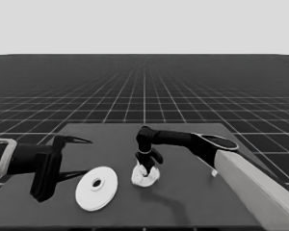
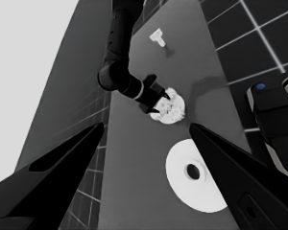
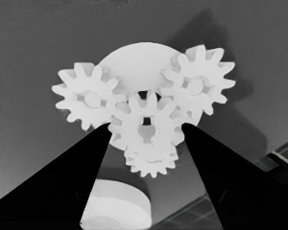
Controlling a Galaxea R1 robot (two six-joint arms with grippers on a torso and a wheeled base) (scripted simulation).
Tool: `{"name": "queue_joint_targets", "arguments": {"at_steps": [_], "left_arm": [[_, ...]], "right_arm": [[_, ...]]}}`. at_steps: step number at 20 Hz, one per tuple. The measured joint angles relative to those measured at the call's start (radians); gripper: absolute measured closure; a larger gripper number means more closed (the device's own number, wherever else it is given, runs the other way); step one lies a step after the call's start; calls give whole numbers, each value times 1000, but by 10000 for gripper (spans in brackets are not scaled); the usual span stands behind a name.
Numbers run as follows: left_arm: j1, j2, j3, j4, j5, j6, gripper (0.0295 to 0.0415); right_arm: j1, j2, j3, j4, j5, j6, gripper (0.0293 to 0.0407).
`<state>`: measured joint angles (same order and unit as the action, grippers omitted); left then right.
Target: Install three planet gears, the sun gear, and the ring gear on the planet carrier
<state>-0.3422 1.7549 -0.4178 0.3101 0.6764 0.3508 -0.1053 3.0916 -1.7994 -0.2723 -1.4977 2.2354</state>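
Gears cluster on the smaller round part (image 1: 145, 176), which lies near the middle of the counter (image 1: 183, 202). From the right wrist, four toothed wheels can be seen: one gear (image 3: 89, 100) at one side, another gear (image 3: 198, 85) at the other, a centre gear (image 3: 146, 125) held between the right fingers above the round part, and a fourth gear (image 3: 151, 162) partly under the centre one. The right tool (image 1: 148, 167) hangs straight over this stack, its two fingers (image 3: 72, 187) holding the centre gear. Nearer the front and to the left, the larger round part (image 1: 97, 187) lies flat and bare, well apart from the stack. The left tool (image 1: 72, 159) waits over the counter's left end, fingers spread wide, holding nothing, just beside the larger round part. Farther back toward the right edge, a thin white piece (image 2: 158, 37) lies alone, close by the right arm.
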Motion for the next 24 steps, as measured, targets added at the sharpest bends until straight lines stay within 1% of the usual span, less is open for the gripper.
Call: {"name": "queue_joint_targets", "arguments": {"at_steps": [10, 12, 13, 14, 15, 20, 21, 22, 23, 24], "left_arm": [[0, 0, 0, 0, 0, 0, 326], [0, 0, 0, 0, 0, 0, 326], [0, 0, 0, 0, 0, 0, 326], [0, 0, 0, 0, 0, 0, 326], [0, 0, 0, 0, 0, 0, 326], [0, 0, 0, 0, 0, 0, 326], [0, 0, 0, 0, 0, 0, 326], [0, 0, 0, 0, 0, 0, 326], [0, 0, 0, 0, 0, 0, 326], [0, 0, 0, 0, 0, 0, 326]], "right_arm": [[0, 0, 0, 0, 0, 105, 391], [0, 0, 0, 0, 0, 115, 331], [0, 0, 0, 0, 0, 117, 320], [0, 0, 0, 0, 0, 118, 317], [0, 0, 0, 0, 0, 119, 316], [0, 0, 0, 0, 0, 120, 315], [48, -9, 39, 42, -27, -273, 307], [86, -13, 57, 69, -37, -520, 309], [108, -14, 66, 87, -40, -668, 312], [120, -15, 69, 98, -41, -756, 314]]}}
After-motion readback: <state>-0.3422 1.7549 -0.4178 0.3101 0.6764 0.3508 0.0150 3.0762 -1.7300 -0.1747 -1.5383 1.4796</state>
